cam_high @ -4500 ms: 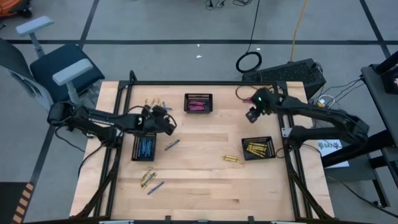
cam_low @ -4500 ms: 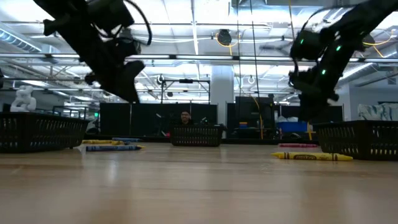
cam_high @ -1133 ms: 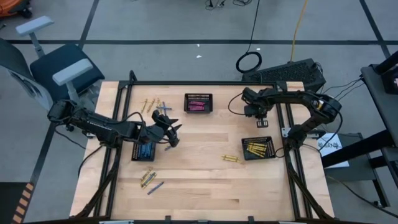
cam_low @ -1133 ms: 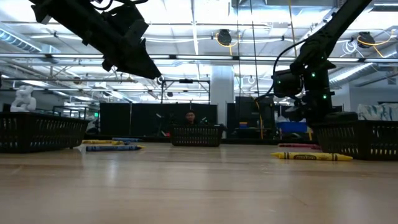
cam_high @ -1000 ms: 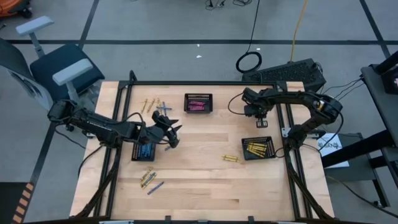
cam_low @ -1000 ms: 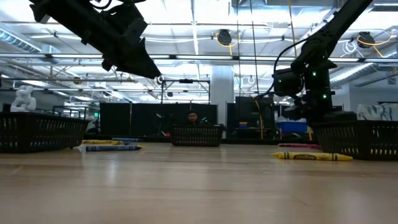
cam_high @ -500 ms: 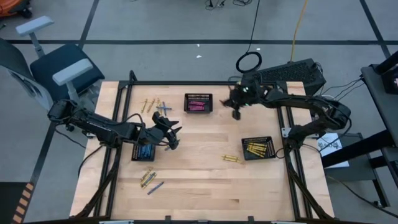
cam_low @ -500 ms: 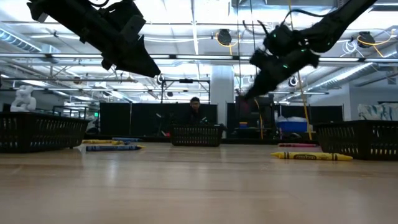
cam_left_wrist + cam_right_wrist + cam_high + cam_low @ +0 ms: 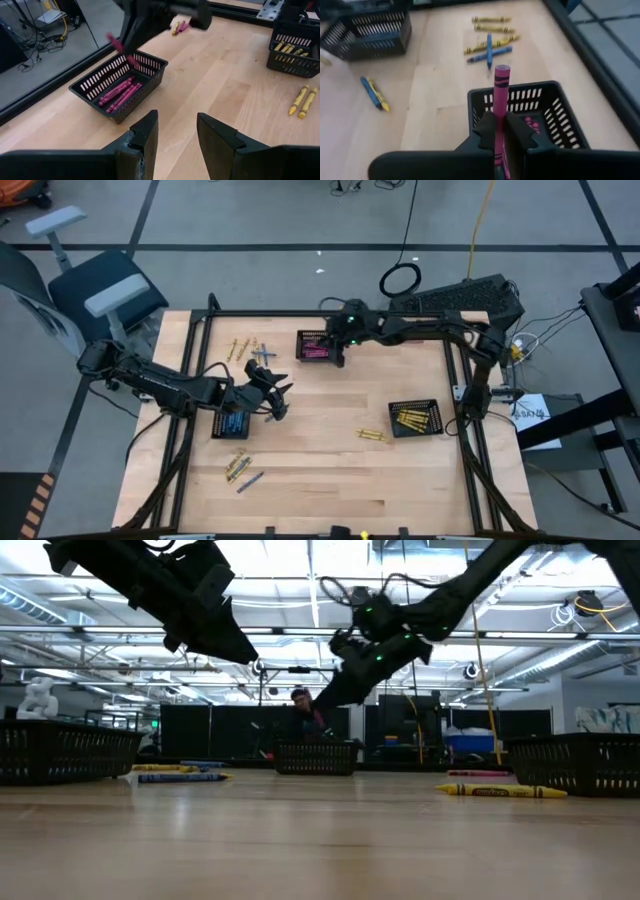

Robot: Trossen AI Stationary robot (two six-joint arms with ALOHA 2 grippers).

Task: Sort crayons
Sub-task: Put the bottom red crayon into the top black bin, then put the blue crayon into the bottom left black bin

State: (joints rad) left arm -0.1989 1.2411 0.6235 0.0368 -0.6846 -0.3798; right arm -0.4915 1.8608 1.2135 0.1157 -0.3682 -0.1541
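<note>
My right gripper is shut on a pink crayon and hangs over the far-middle black basket, which holds several pink crayons. It also shows as my right gripper in the high view. My left gripper stands open in the air with nothing between its fingers, by the right side of the blue-crayon basket. Loose yellow and blue crayons lie flat on the wood at the far left. Two yellow crayons lie beside the yellow-crayon basket. My right gripper pinches the pink crayon's rear part between its two fingers. The fingers come from the table's right, slanting down, and the crayon runs across them, its ends jutting out to either side. It is lifted clear, above the pink-crayon basket.
More loose crayons lie near the left front of the table, and pink ones at the far right. A black frame rail runs along the far edge. Bare wood lies in the middle and at the front.
My right gripper has swung from the table's far right along the far edge toward the left, rising a little, to above the pink-crayon basket. It has tipped from pointing steeply down to a shallow slant, and has shut on the pink crayon.
</note>
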